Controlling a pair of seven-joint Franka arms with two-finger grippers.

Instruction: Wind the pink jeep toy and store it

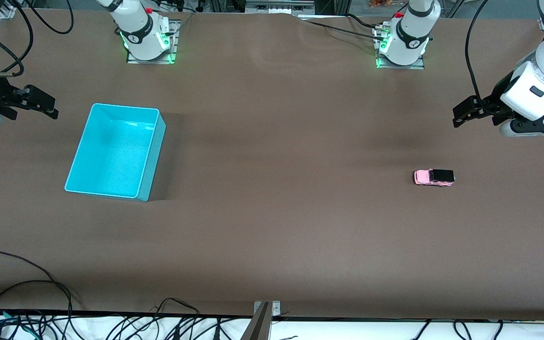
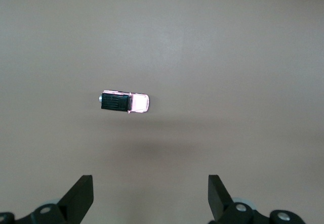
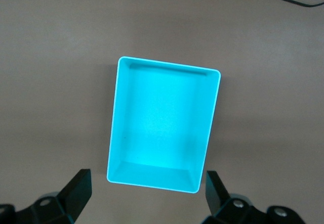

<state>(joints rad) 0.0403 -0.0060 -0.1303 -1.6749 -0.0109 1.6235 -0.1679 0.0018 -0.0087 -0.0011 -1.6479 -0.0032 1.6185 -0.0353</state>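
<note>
1. Since neither arm has touched anything, you are at the very start: the pink jeep toy [image 1: 434, 177] sits on its wheels on the bare brown desk [image 1: 281, 226], toward the left arm's end, well apart from the cyan bin [image 1: 115, 151].
2. Your left hand [image 1: 461, 114] hangs in the air over the desk at the left arm's end, with the jeep below and ahead of it. In the left wrist view its 2 fingers [image 2: 80, 196] stand wide apart with nothing between them, and the jeep [image 2: 125, 102] lies ahead of them, left of centre. Judgement: this arm is posed to come down on the toy.
3. Your right hand [image 1: 47, 107] hangs at the right arm's end, beside the bin. Its fingers [image 3: 76, 188] are also spread wide and hold nothing; the right wrist view looks straight down into the bin [image 3: 164, 123], which holds nothing. Judgement: this arm waits as the receiving side.
4. Note the jeep's long axis runs along the desk's length, black roof panel toward the left arm's end. Judgement: you would close across its narrow sides; it is tiny and on wheels, so an off-centre pinch may roll it away.
5. Judgement: 0 of 2 steps are done, neither winding nor storing.
</note>
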